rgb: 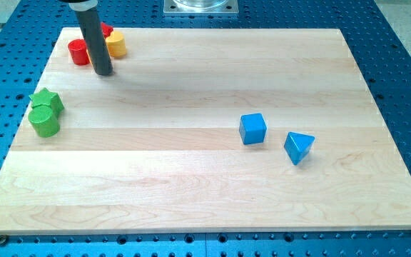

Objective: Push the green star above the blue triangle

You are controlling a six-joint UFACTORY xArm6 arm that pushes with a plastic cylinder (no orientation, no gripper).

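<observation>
The green star (47, 101) lies at the board's left edge, touching a green cylinder (44, 121) just below it. The blue triangle (299, 147) lies at the view's right of centre, with a blue cube (252, 128) close to its left. My tip (103, 72) rests on the board near the top left, up and to the right of the green star and apart from it. The rod stands in front of the red blocks.
A red cylinder (79, 51), another red block (106, 31) partly hidden by the rod, and a yellow block (115, 44) cluster at the top left. The wooden board (205, 200) lies on a blue perforated table (405, 86).
</observation>
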